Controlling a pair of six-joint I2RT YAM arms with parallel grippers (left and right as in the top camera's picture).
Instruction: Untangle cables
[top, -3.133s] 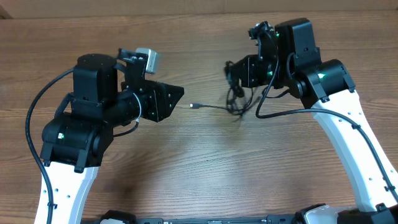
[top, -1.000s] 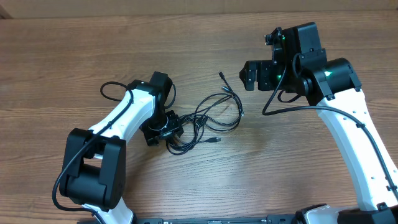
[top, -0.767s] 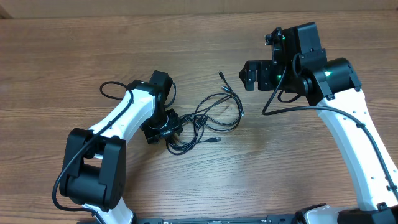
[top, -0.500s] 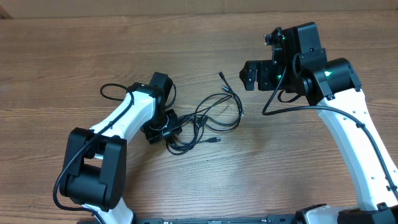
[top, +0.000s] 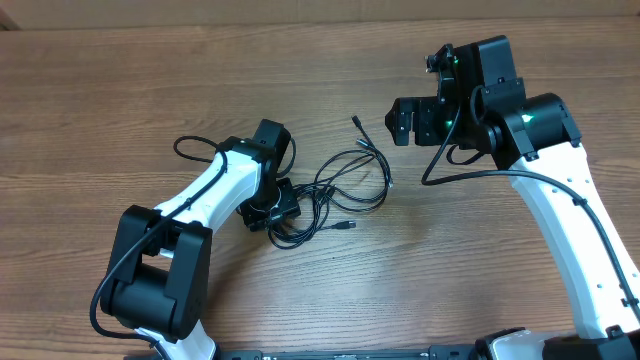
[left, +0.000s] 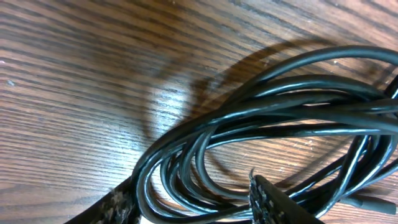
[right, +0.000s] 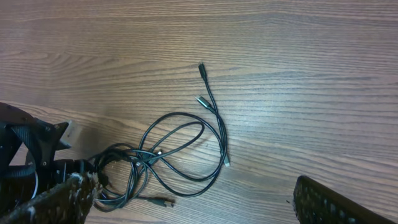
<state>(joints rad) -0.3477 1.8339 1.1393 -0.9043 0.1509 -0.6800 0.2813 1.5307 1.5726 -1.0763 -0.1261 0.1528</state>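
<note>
Straddling several loops at the left edge of the cables (top: 345, 187), the left claw (top: 272, 212) is low over the wooden surface (top: 110, 80), its fingers (left: 280, 205) set apart on either side of the strands; whether they pinch them I cannot tell. The cables lie on the surface in a loose black tangle, densest at that left edge, with wider loops spreading to the right. One plug (top: 356, 121) points away above the tangle, and another (top: 349, 226) lies just below it. Up and to the right of the cables, well apart from them, the right claw (top: 402, 118) hangs spread wide, pinching nothing.
</note>
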